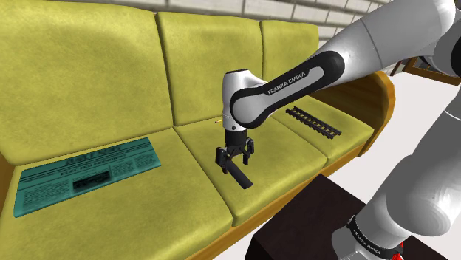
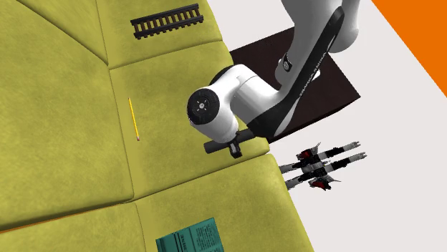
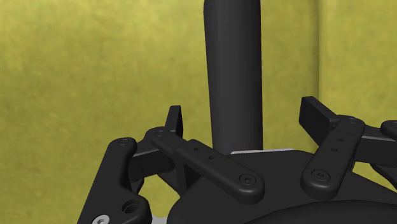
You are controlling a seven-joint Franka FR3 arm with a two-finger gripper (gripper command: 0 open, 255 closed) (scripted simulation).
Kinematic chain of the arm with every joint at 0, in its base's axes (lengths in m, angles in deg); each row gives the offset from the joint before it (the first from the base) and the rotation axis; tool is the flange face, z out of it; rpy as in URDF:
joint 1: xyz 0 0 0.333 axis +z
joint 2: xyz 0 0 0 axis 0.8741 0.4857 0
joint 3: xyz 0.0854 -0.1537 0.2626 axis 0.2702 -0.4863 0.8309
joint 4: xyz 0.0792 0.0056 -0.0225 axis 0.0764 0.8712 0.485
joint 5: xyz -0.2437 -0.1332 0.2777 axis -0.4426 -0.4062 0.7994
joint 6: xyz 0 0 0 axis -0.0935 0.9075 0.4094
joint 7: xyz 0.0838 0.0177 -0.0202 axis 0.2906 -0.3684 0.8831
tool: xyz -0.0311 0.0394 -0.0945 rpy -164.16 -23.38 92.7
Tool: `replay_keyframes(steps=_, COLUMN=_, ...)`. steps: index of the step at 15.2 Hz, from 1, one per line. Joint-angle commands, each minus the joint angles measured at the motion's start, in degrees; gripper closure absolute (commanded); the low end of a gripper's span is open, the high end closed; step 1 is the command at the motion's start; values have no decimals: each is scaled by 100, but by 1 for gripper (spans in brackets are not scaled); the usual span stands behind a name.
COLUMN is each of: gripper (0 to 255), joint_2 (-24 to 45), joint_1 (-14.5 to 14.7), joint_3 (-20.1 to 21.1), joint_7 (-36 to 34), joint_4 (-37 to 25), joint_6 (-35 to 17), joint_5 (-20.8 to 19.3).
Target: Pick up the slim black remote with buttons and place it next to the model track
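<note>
The slim black remote [image 1: 239, 176] lies on the middle seat cushion of a yellow-green sofa [image 1: 111, 81]. My gripper [image 1: 235, 156] hangs straight down over the remote's far end, open. In the wrist view the remote [image 3: 233, 70] runs away between the fingertips [image 3: 175, 118], with a gap on each side, so the gripper [image 3: 245, 121] does not clasp it. The black model track [image 1: 313, 122] lies on the right-hand cushion in the shoulder view, well apart from the remote. From the second exterior view the arm's wrist covers the hand; the remote [image 2: 229, 145] pokes out beneath it, and the track [image 2: 166, 19] is further up.
A teal newspaper [image 1: 89, 173] lies on the left-hand cushion. A yellow pencil [image 2: 133, 118] rests on the middle cushion near the backrest. The dark stand [image 2: 315, 71] sits by the sofa's front edge. A toy spacecraft [image 2: 322, 163] lies on the pale floor.
</note>
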Motion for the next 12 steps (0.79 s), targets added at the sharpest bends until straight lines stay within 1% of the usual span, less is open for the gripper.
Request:
replay_keyframes(steps=1, gripper=0, joint_2=56, joint_1=6, joint_3=4, joint_7=-1, joint_4=79, joint_6=-137, joint_5=-8)
replay_keyframes(steps=9, gripper=0, joint_2=56, joint_1=6, joint_3=4, joint_7=-1, joint_4=79, joint_6=-136, joint_5=-7)
replay_keyframes(steps=10, gripper=255, joint_2=56, joint_1=6, joint_3=4, joint_7=-1, joint_4=79, joint_6=-136, joint_5=-7)
replay_keyframes(steps=12, gripper=255, joint_2=53, joint_1=4, joint_3=2, joint_7=2, joint_4=78, joint_6=-133, joint_5=-7)
